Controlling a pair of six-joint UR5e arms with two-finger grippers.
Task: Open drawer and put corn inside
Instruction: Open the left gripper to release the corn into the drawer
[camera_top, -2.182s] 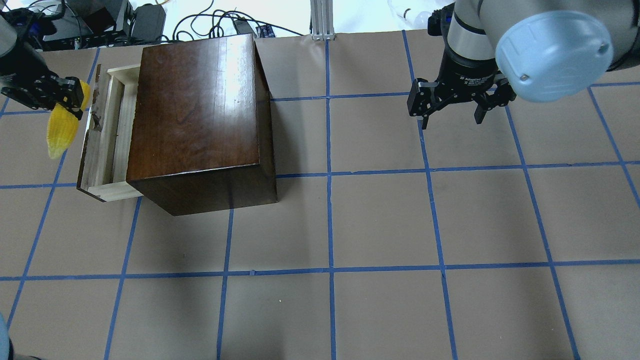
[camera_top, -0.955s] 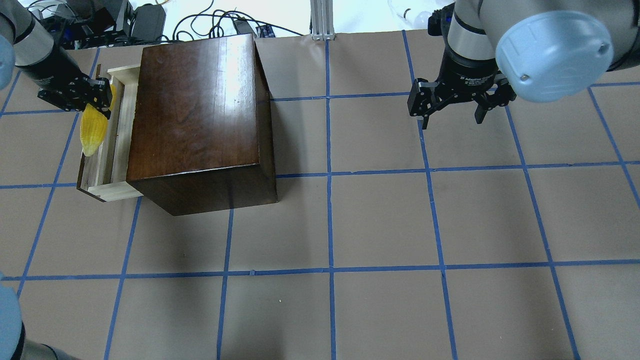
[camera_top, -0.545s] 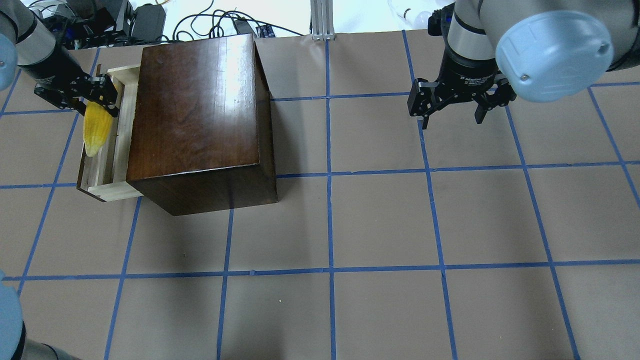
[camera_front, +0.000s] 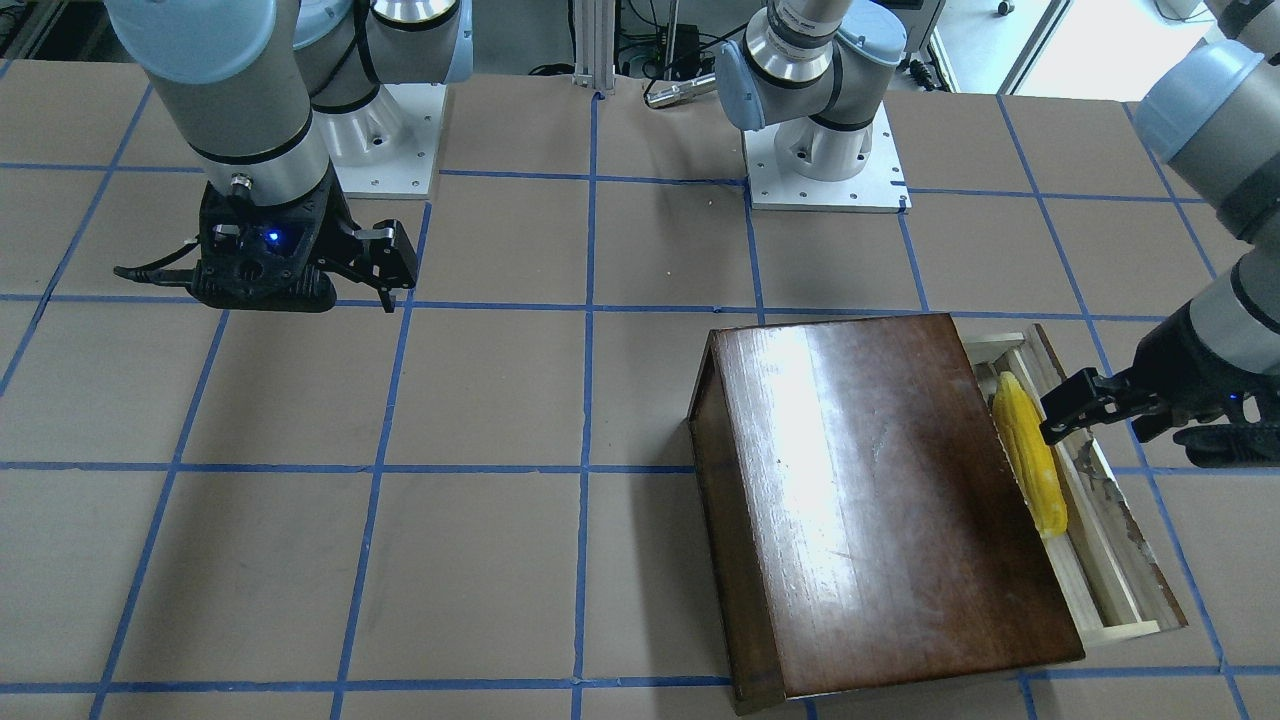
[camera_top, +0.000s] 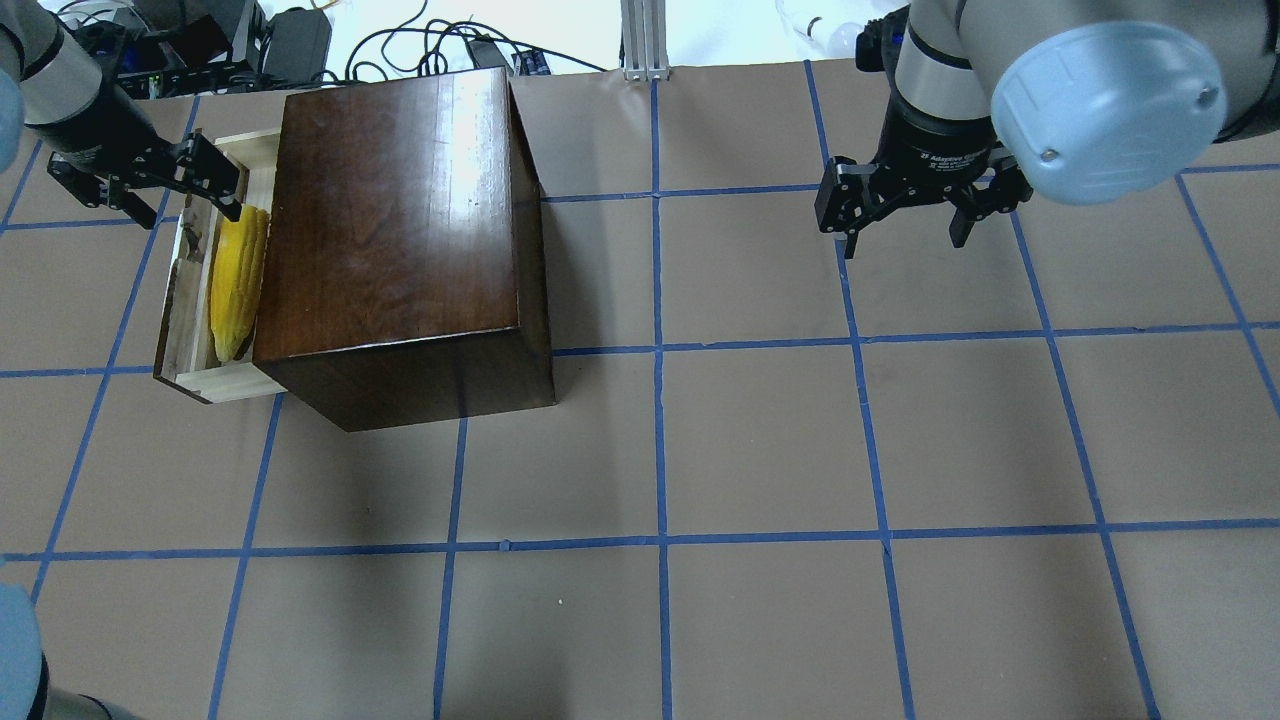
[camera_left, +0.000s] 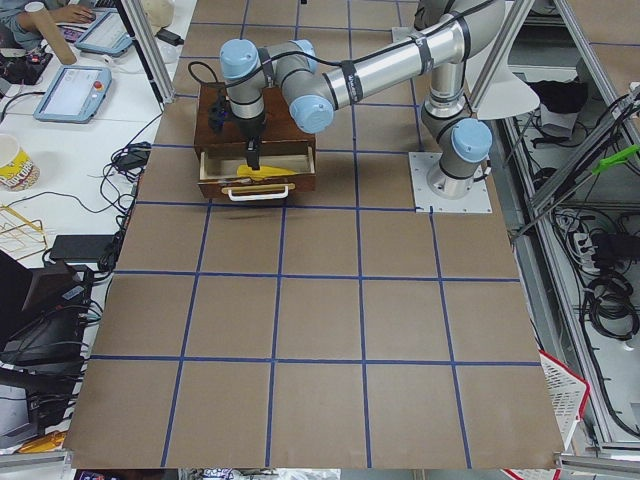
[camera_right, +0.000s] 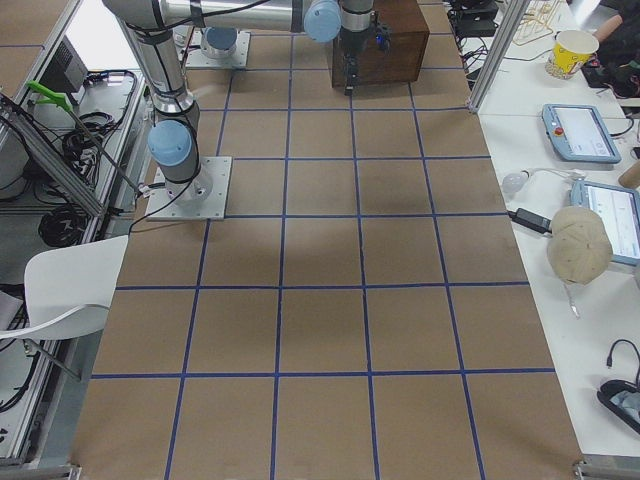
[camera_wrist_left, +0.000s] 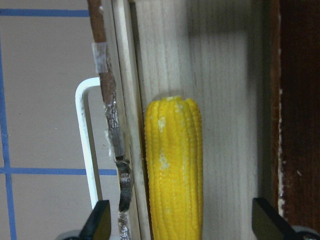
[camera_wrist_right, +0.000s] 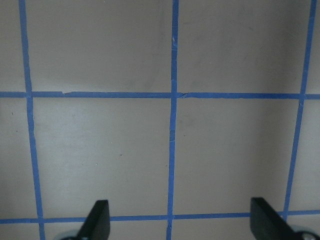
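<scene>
**Corn's in the drawer, arm just has to back out**

The corn (camera_top: 238, 295) lies lengthwise in the pulled-out drawer (camera_top: 192, 342), tucked against the front panel. The left fingers (camera_top: 220, 185) hang spread wide above it, holding nothing. I'd say the placing is done, and the next move is lifting clear without bumping the front panel. The right fingers (camera_top: 845, 215) idle wide open, well apart from it all. The desk (camera_top: 760, 440) is brown paper with a blue tape grid (camera_top: 660, 400), cables (camera_top: 440, 40) behind.

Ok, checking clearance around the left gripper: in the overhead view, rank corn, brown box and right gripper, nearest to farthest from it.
From the left gripper:
1. Corn, in the drawer, right by the jaws.
2. Brown box, just beyond the drawer.
3. Right gripper, far over on the right.
</scene>
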